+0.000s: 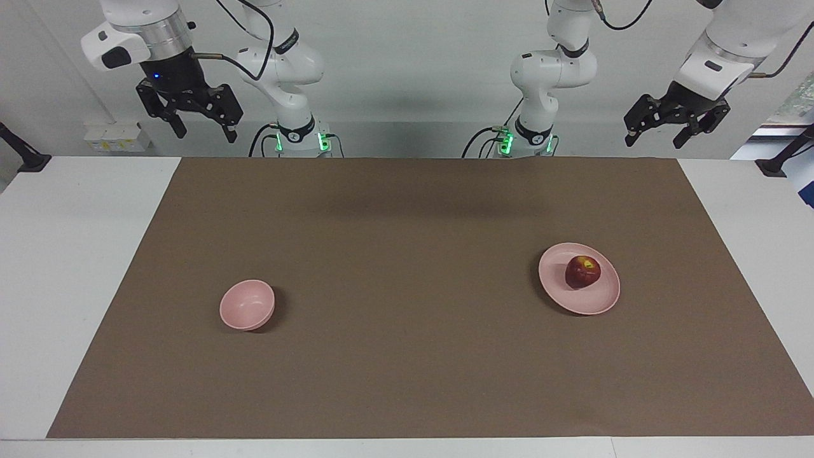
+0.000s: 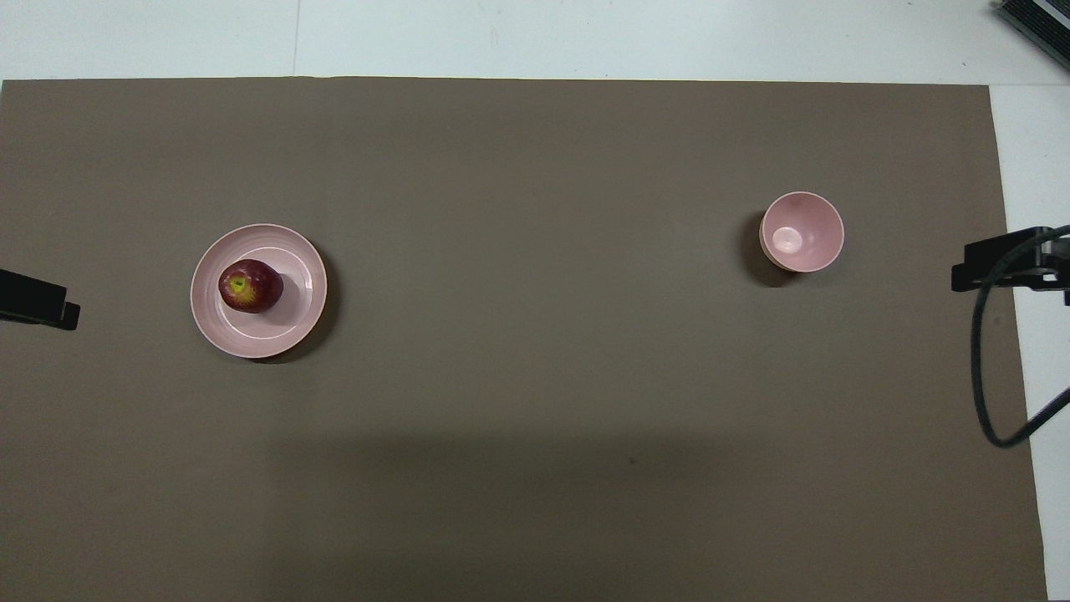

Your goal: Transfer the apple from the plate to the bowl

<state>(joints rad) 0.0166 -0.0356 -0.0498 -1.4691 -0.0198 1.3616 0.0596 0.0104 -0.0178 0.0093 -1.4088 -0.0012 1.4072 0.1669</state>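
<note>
Dark red apple [image 1: 582, 271] on pink plate [image 1: 594, 304], well below and forward of left gripper [image 1: 659, 133], raised, fingers spread, empty. Right gripper [image 1: 202, 128] likewise, waiting, bowl [image 1: 247, 305] below. Nothing begun; next, probably lower left gripper over apple and close.

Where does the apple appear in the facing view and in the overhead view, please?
Facing view: the apple sits at the picture's right, on the plate, below mid-height.
Overhead view: the apple sits at the picture's left, on the plate, near mid-height.
Shared landmark: the bowl, at the right arm's end of the table, empty in both.
</note>
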